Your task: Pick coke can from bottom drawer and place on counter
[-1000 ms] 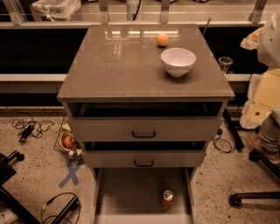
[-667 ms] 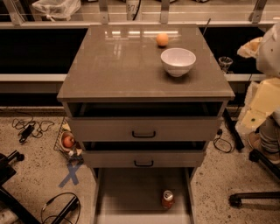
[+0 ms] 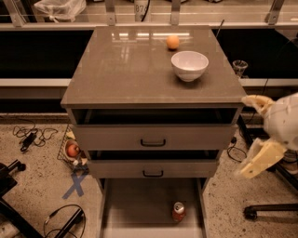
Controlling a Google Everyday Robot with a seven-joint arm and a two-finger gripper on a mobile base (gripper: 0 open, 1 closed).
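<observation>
The coke can [image 3: 178, 211] stands upright, long axis vertical, right of centre on the open bottom drawer [image 3: 135, 204] floor. The gripper [image 3: 247, 137], fingers spread and empty, hangs right of the cabinet, so the can lies below and to its left. Beyond, the surface [image 3: 125, 69] awaits.

We can read very little here. A white container [image 3: 140, 8] behind the surface [image 3: 139, 69] carries digits, perhaps "876", but the view is poor. A blue cross mark [image 3: 76, 185] is taped on the floor [image 3: 32, 186]. The lettering on the coke can [image 3: 178, 211] is too small to read. The end effector [image 3: 257, 132] hangs to the right of the surface, fingers apart.
</observation>
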